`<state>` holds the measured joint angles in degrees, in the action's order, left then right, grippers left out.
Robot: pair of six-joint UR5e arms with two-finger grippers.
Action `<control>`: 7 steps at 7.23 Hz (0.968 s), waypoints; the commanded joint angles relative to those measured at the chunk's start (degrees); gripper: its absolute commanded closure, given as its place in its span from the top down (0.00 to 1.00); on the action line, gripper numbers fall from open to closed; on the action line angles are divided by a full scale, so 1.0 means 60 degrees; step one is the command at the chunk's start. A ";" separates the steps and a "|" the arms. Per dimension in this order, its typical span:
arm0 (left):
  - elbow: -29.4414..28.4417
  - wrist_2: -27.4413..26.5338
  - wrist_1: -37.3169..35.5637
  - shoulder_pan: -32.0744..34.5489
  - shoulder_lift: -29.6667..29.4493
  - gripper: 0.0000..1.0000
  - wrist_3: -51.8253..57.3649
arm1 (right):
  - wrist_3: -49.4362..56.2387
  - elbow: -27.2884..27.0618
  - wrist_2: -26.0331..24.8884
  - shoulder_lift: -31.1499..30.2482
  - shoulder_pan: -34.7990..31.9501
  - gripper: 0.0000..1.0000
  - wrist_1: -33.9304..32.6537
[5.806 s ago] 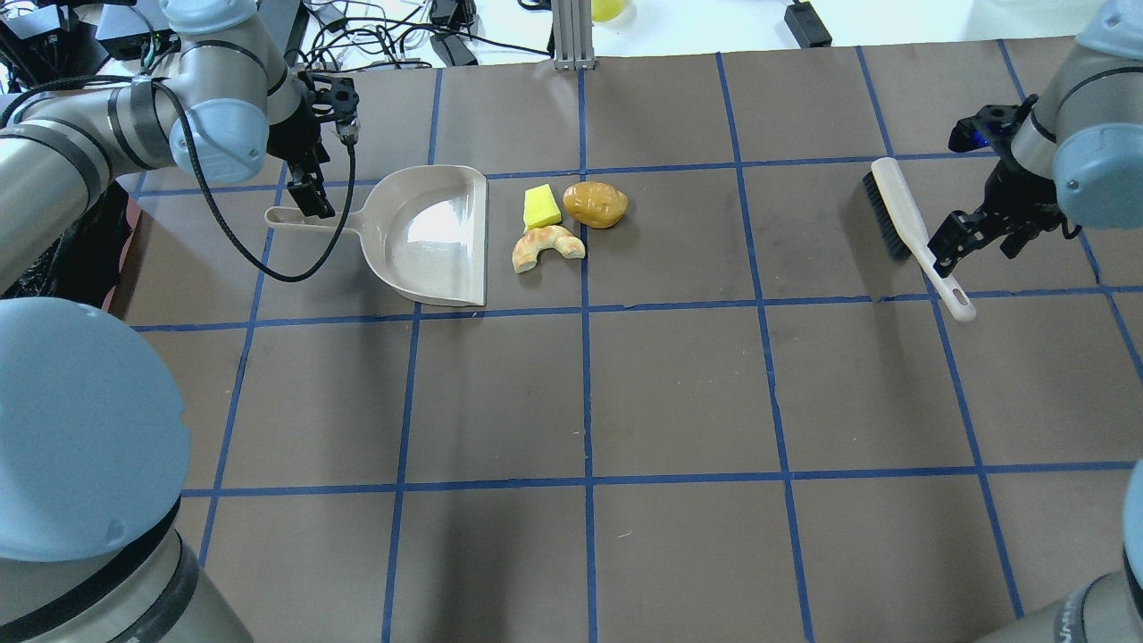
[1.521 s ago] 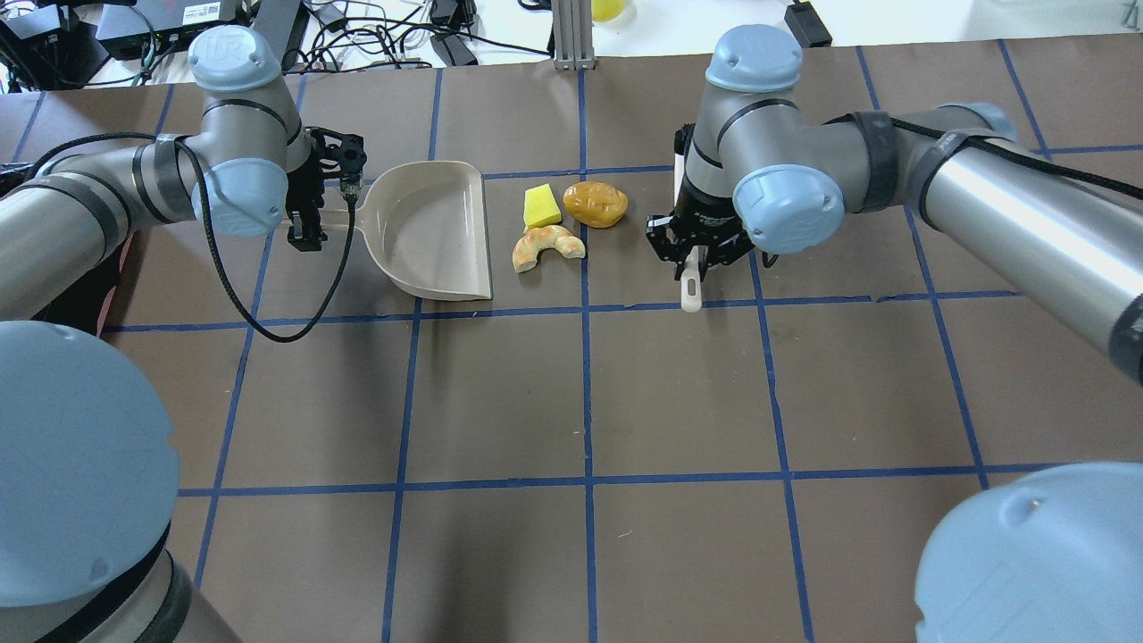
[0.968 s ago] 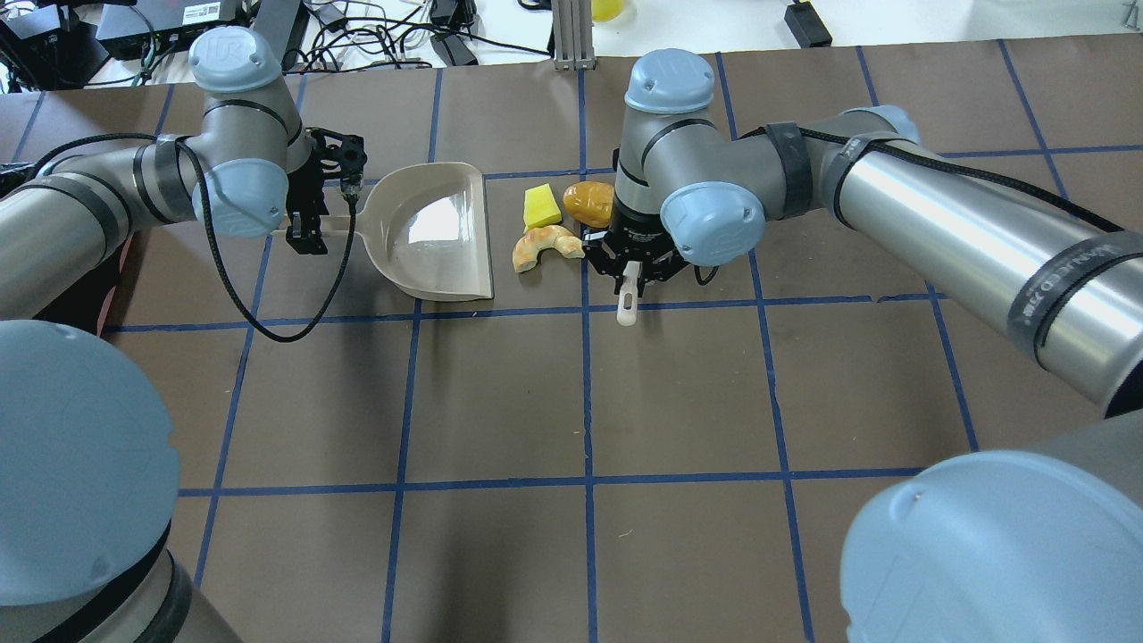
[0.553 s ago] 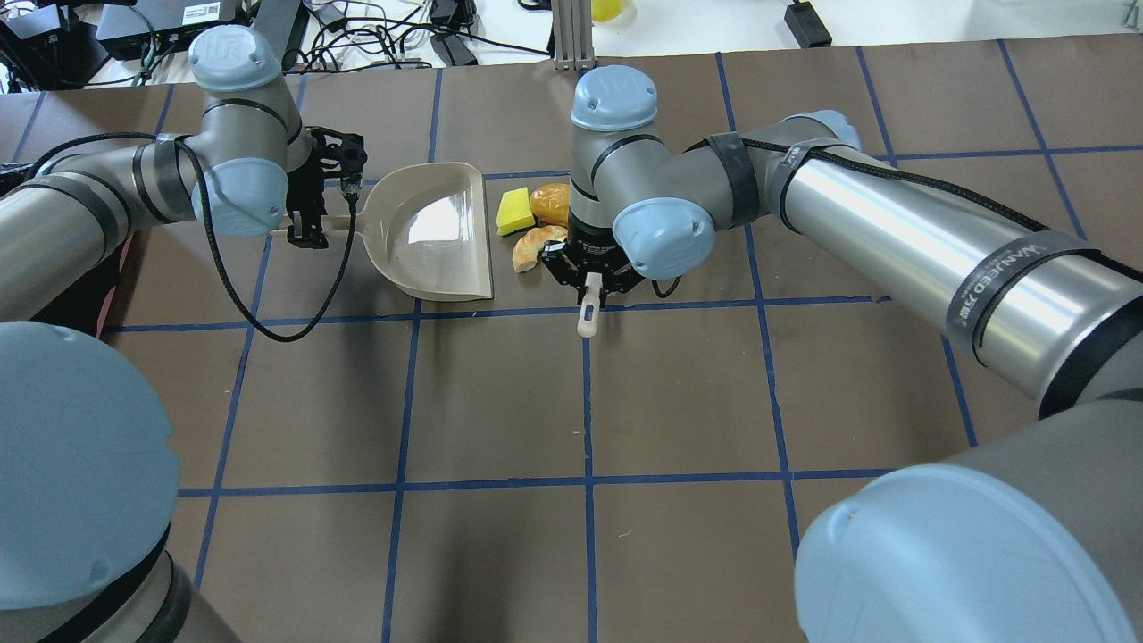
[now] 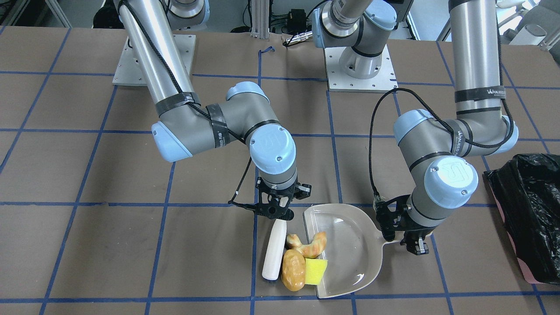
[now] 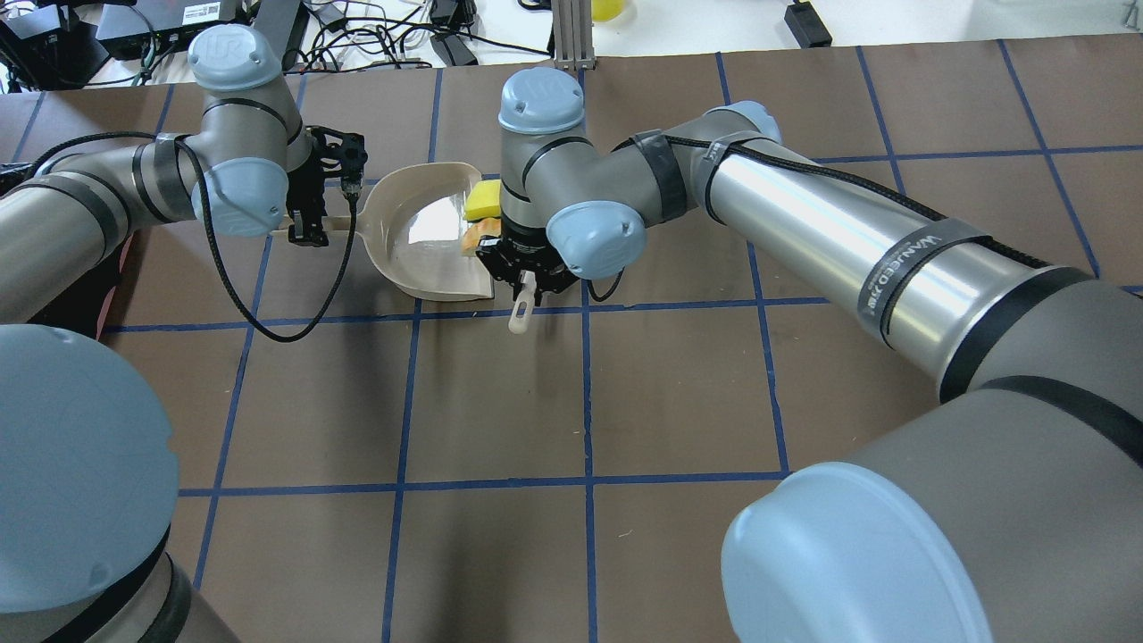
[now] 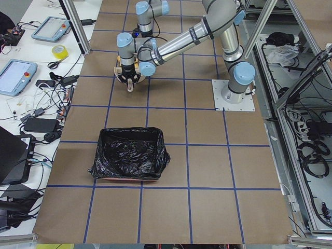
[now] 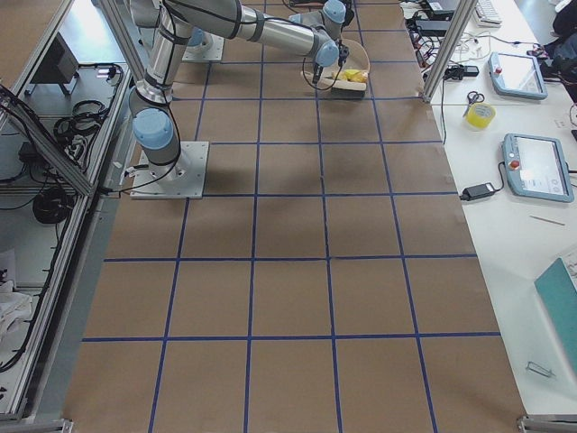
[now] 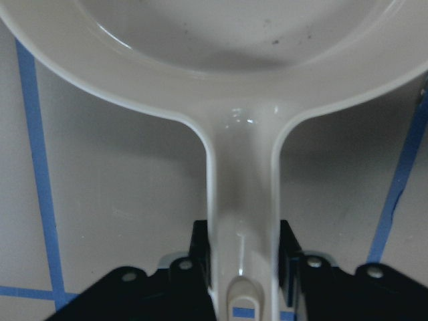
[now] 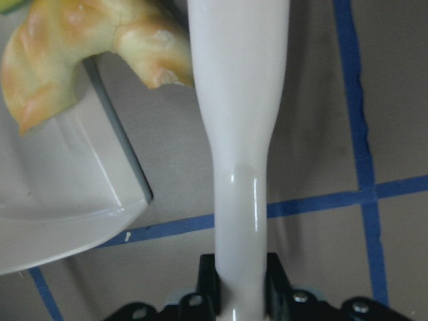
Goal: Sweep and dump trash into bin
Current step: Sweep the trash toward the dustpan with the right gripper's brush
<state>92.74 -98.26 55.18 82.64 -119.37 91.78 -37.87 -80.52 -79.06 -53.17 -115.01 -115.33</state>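
Observation:
The beige dustpan point(image 5: 350, 245) lies on the table, and my left gripper point(image 5: 404, 238) is closing on its handle point(image 9: 244, 200). My right gripper point(image 5: 275, 205) is shut on the white brush handle point(image 5: 273, 251), with the brush held against the trash at the pan's mouth. The croissant point(image 5: 310, 246) straddles the pan's lip. The yellow sponge point(image 5: 316, 271) lies partly on the lip. The potato point(image 5: 293, 270) rests on the table between brush and sponge. In the overhead view my right arm hides the potato. The bin point(image 5: 525, 205) stands apart, past the dustpan's handle.
The black-lined bin point(image 7: 129, 132) sits at the table end on my left. Both robot bases point(image 5: 358, 65) are at the table's rear. Cables and electronics point(image 6: 402, 36) lie beyond the far edge. The table is brown with blue tape lines point(image 6: 585, 402).
My right arm picked up the brush and swept left, pushing the three pieces to the dustpan's mouth. My left gripper moved down and is now closing on the dustpan handle.

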 commanded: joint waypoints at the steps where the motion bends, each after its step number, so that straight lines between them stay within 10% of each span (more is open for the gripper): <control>1: -0.0002 0.0000 -0.0012 0.0010 0.0017 0.06 -0.0004 | -0.0338 0.0455 0.0211 0.0307 -0.0473 0.00 -0.0026; 7: 0.0012 0.0015 0.0003 0.0010 0.0061 0.04 -0.0018 | -0.1333 0.0777 0.1296 0.0380 -0.1425 0.00 -0.1079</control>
<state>92.74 -98.24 55.20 82.70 -119.06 91.67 -44.48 -76.51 -71.94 -50.90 -122.17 -120.57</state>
